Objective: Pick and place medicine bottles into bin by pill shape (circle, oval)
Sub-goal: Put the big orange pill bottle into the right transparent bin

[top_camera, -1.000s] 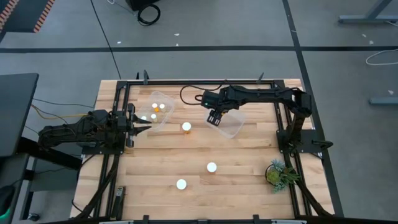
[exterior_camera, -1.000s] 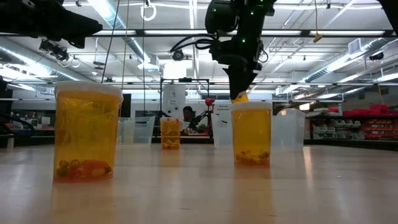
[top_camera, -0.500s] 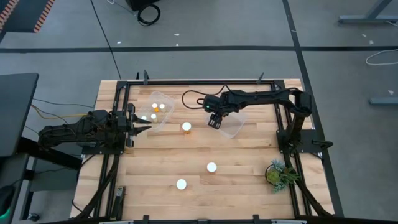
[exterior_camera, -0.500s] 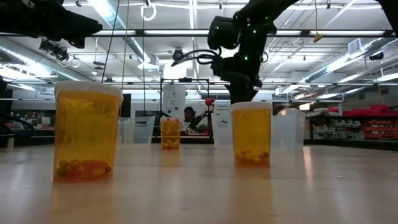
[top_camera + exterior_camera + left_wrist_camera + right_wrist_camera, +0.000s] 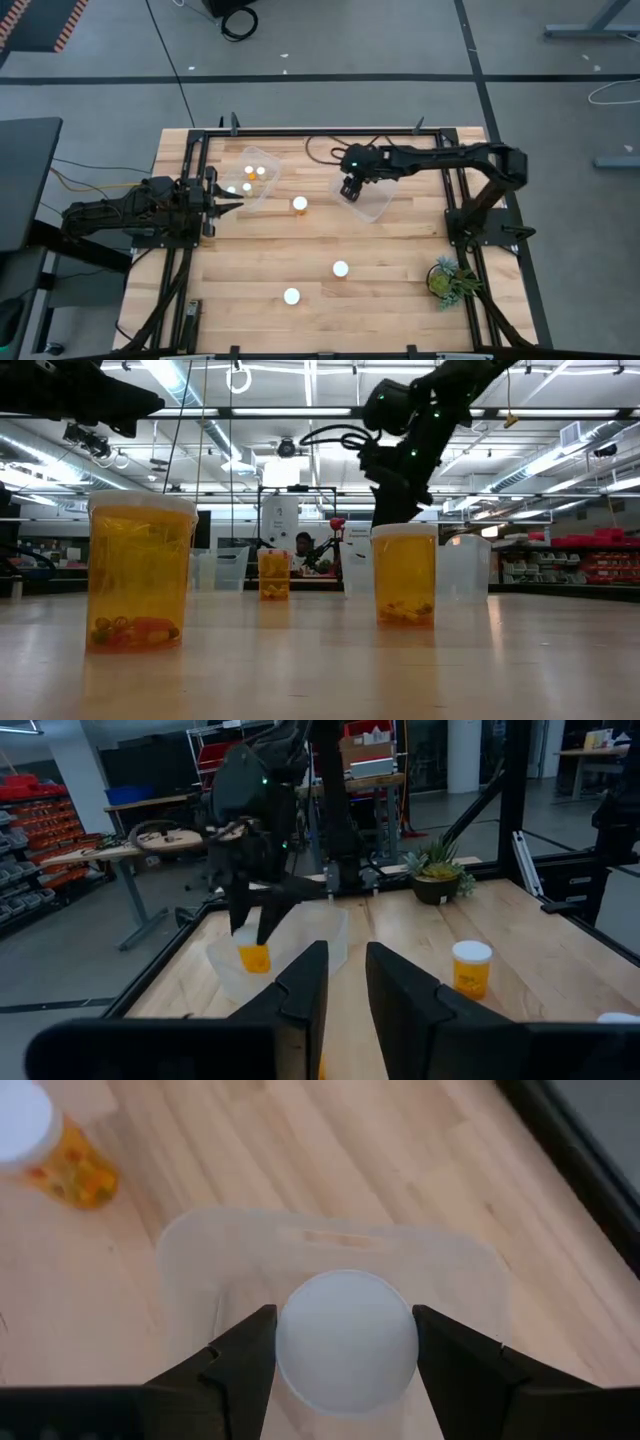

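Note:
My right gripper is shut on an orange pill bottle with a white cap, over the clear right bin. The left wrist view also shows this bottle at the bin's rim. A second clear bin at the far left holds four bottles. Three more bottles stand upright on the wood on their bases: one between the bins and two nearer the front. My left gripper waits open and empty at the table's left side. My right gripper pinches the bottle's round white cap by two opposite sides between its two fingers. The fingers come from above and point down. The bottle hangs upright below them at the bin's rim. I cannot tell whether its base touches the bin's floor.
A green potted plant stands at the near right. Black frame rails run along the table's left, far and right sides. In the low view two bottles stand close to the camera, and the right one hides the held bottle.
My right gripper has stayed over the right bin with the bottle, turned about its wrist as the arm stretched out toward the table's right, and gone down a little toward the bin. The bottle remains upright in the hold.

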Controlling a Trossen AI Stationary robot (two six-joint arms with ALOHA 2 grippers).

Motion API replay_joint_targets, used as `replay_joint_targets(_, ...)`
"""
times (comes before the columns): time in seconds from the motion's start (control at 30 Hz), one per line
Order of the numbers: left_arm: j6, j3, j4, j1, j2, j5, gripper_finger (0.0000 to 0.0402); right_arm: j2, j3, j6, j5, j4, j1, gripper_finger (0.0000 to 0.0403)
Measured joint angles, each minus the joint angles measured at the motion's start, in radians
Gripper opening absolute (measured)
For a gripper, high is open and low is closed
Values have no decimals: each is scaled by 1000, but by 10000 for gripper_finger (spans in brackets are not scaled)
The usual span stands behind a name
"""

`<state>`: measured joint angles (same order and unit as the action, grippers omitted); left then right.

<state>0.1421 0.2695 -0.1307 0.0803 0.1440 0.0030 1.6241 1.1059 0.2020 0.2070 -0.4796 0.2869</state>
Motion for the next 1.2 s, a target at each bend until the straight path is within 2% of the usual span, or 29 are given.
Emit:
replay_joint_targets(0.17,0,0,0,0,0,0,78,-113,-166,57,-9,205,7,226)
replay_joint_targets(0.37,0,0,0,0,0,0,86,-148,-308,103,-12,335,7,226)
replay_joint_targets(0.7,0,0,0,0,0,0,83,-114,-315,116,22,358,13,229)
replay_joint_targets(0.97,0,0,0,0,0,0,85,-117,-315,123,28,360,13,278)
replay_joint_targets(1.2,0,0,0,0,0,0,91,-117,-274,115,28,319,12,291)
